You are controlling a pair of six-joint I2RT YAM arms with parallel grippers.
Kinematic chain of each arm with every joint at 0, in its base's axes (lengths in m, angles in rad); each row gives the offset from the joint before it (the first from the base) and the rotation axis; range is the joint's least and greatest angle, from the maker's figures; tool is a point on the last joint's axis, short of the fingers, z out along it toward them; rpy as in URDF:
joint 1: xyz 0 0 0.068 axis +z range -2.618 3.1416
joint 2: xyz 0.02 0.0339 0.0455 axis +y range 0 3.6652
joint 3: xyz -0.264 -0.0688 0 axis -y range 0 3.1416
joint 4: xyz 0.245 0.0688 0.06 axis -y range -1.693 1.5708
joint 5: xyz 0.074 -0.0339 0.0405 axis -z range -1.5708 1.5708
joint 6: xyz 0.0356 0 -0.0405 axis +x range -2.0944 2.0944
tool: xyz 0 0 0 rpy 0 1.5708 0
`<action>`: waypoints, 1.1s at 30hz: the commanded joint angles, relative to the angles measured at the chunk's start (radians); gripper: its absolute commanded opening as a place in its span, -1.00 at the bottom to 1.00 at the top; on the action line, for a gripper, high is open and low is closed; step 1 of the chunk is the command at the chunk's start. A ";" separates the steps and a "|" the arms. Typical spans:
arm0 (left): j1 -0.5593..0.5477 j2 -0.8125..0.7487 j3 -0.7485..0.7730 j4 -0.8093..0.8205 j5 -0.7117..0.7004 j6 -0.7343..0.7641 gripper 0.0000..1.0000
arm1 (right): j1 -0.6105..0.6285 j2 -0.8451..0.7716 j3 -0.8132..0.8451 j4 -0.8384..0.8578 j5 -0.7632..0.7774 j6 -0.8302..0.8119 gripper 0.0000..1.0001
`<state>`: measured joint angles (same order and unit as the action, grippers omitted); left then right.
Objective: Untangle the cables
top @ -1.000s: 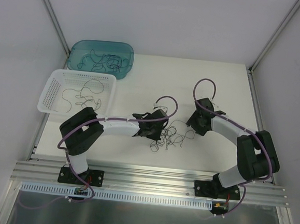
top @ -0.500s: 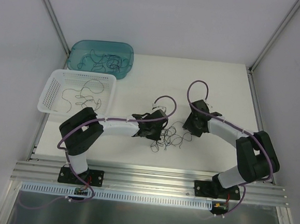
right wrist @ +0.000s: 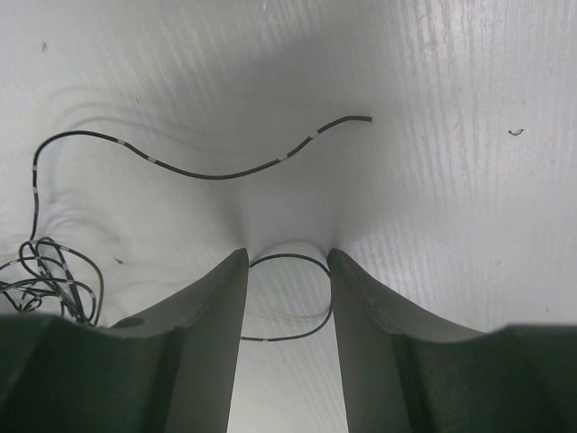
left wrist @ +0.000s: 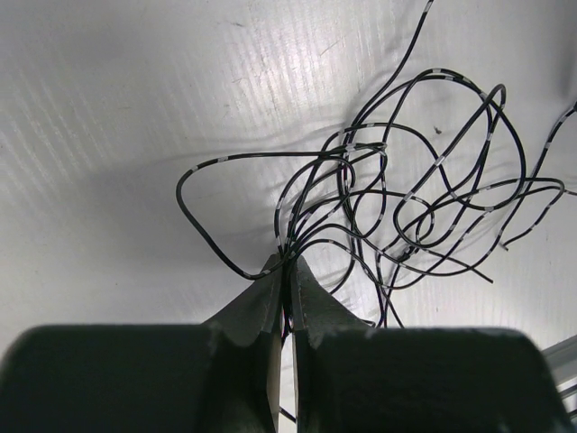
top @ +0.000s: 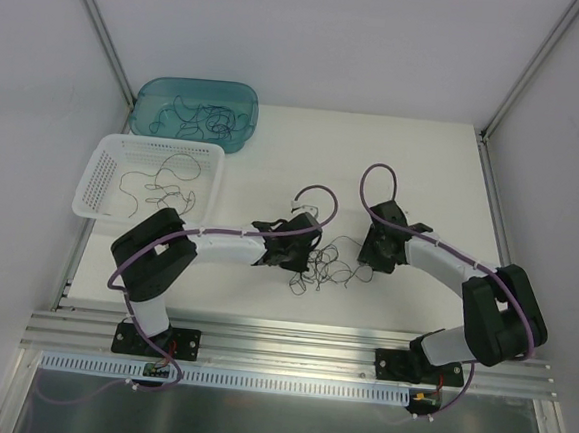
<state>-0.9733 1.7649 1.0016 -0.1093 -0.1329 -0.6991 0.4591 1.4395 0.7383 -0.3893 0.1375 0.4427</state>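
The flat white table (top: 275,145) was viewed from high overhead, while the tangle of thin dark cables (top: 334,266) was framed close-up by both downward-facing wrist cameras.

1. The strands of the cables (left wrist: 397,216) pinched by the left tool (left wrist: 287,263) were lost from sight between its closed fingers (left wrist: 252,311).
2. That tangle was cut off by the right and top edges of the left wrist view.
3. One end of the loop (right wrist: 302,332) between the parted fingers (right wrist: 203,316) of the right tool (right wrist: 287,260) was hidden behind a finger.
4. From above, the strands in the teal bin (top: 154,91) and the white basket (top: 97,176) were too fine to be counted.
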 commanded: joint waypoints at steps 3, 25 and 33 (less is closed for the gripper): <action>0.030 -0.082 -0.043 0.002 -0.027 -0.025 -1.00 | 0.009 -0.004 -0.014 -0.129 -0.036 -0.059 -0.12; 0.048 -0.114 -0.058 0.019 0.006 -0.068 -1.00 | 0.101 0.068 0.024 -0.118 -0.101 -0.059 -0.21; 0.061 -0.139 -0.077 0.020 -0.010 -0.069 -1.00 | 0.116 0.061 0.039 -0.160 -0.026 -0.056 -0.73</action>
<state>-0.9272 1.6825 0.9466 -0.1074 -0.1322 -0.7502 0.5533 1.4796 0.7826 -0.5095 0.1459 0.3477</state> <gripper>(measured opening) 0.018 0.161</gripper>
